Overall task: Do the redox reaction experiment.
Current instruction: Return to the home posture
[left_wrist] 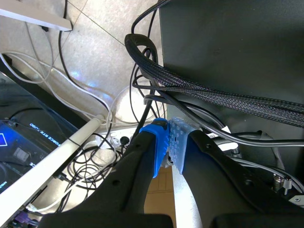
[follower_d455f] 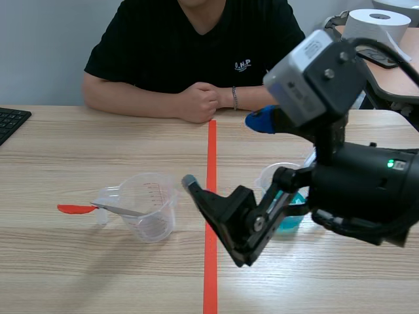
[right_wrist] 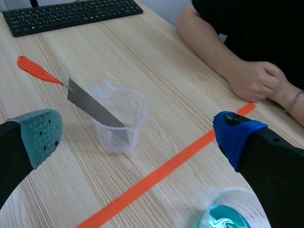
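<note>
Right gripper point(right_wrist: 138, 137) hovering wide open; metal strip point(right_wrist: 92, 108) leaning in measuring cup point(right_wrist: 118, 130) ahead; left gripper point(left_wrist: 168, 142) sitting pinched closed.

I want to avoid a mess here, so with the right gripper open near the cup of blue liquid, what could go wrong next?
The clear plastic cup of blue-green liquid sits close under the open right gripper; a careless move could knock it and spill.
The grey metal strip with the orange-red handle only leans in the empty clear measuring cup, handle sticking out past the rim, so a nudge might tip that light cup.
</note>
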Controlling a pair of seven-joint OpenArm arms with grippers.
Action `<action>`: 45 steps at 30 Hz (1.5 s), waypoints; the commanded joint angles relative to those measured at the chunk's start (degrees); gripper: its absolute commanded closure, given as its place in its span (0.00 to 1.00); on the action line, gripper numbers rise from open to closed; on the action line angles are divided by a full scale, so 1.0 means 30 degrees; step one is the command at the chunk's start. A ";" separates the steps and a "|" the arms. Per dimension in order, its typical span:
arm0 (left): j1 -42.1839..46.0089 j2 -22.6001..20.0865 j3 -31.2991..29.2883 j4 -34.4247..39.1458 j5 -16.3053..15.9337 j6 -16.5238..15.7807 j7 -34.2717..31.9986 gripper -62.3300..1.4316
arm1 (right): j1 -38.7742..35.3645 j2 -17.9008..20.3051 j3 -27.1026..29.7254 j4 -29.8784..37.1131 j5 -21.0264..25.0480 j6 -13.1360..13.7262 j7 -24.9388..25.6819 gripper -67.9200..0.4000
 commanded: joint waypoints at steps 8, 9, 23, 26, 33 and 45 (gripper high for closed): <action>0.0197 -0.0007 0.0022 0.0219 -0.0066 -0.0044 -0.0124 0.93 | -0.3679 0.0408 0.3308 0.2113 0.0284 -0.0015 -0.0933 0.00; 0.0197 -0.0007 0.0022 0.0219 -0.0066 -0.0044 -0.0124 0.93 | -0.4226 0.0372 0.3730 0.2324 0.0277 -0.0015 -0.0925 0.00; 0.0197 -0.0015 0.0022 0.0219 -0.0066 -0.0044 -0.0124 0.93 | -1.1613 -0.0750 0.7490 0.4575 -0.1464 -0.0007 -0.0896 0.00; 0.0197 -0.0007 0.0022 0.0219 -0.0066 -0.0044 -0.0124 0.93 | -1.1876 -0.0750 0.7482 0.4568 -0.1523 -0.0029 -0.0925 0.00; 0.0197 -0.0007 0.0022 0.0219 -0.0066 -0.0044 -0.0124 0.93 | -1.1868 -0.0750 0.7475 0.4568 -0.1530 -0.0022 -0.0925 0.00; 0.0197 -0.0007 0.0022 0.0219 -0.0066 -0.0044 -0.0124 0.93 | -1.1868 -0.0750 0.7475 0.4568 -0.1530 -0.0022 -0.0918 0.00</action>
